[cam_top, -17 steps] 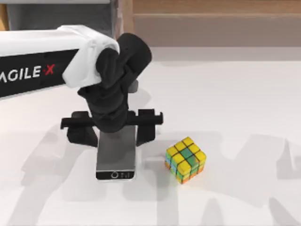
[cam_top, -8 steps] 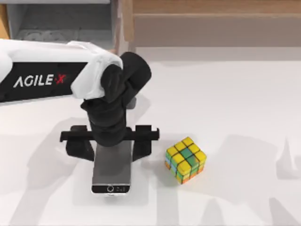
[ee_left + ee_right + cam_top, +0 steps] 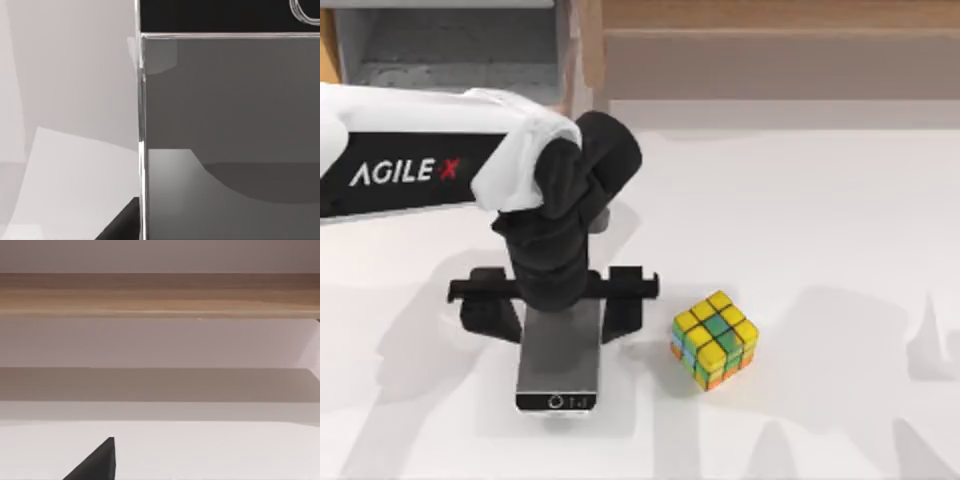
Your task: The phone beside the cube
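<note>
Both fingers of the left gripper (image 3: 554, 312) stay spread beside the phone (image 3: 560, 355), unmoved near the cube (image 3: 714, 339).

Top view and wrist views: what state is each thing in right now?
phone: flat on the table, face up, button end toward the near edge, between the left gripper's fingers.
cube: resting on the table, right of the phone, apart from it.
left gripper: open, straddling the phone.

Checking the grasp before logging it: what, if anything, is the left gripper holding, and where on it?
The left gripper straddles the grey flat phone, fingers at its long sides near the far end; actual contact cannot be told.
</note>
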Robot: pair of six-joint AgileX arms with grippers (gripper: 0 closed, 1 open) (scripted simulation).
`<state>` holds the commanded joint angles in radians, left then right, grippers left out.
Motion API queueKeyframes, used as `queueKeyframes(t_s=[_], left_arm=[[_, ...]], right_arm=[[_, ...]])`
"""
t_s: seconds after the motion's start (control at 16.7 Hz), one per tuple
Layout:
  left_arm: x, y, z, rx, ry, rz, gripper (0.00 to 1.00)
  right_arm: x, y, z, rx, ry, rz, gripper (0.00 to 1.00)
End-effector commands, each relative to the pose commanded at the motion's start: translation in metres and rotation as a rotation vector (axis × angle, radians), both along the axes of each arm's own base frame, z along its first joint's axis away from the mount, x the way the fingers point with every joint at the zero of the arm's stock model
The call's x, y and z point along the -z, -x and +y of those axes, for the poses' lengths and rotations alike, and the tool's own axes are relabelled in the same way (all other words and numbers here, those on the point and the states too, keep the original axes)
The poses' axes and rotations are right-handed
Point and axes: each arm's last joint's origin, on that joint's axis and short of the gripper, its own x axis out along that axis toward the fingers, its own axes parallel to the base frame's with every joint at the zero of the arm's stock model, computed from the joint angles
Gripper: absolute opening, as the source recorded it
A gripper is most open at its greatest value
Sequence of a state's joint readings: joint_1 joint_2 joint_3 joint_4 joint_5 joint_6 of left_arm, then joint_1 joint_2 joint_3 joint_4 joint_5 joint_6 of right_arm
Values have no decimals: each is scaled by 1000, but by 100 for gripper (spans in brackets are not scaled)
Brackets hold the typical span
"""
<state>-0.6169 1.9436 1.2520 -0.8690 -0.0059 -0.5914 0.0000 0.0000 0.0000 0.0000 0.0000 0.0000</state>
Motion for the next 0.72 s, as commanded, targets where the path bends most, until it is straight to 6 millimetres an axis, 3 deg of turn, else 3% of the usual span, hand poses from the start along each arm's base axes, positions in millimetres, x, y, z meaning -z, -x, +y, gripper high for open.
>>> queueKeyframes(t_s=[0.36,0.72], left_arm=[[0,0,0,0,0,0,98],[0,0,0,0,0,0,100]], right_arm=[[0,0,0,0,0,0,100],[0,0,0,0,0,0,100]])
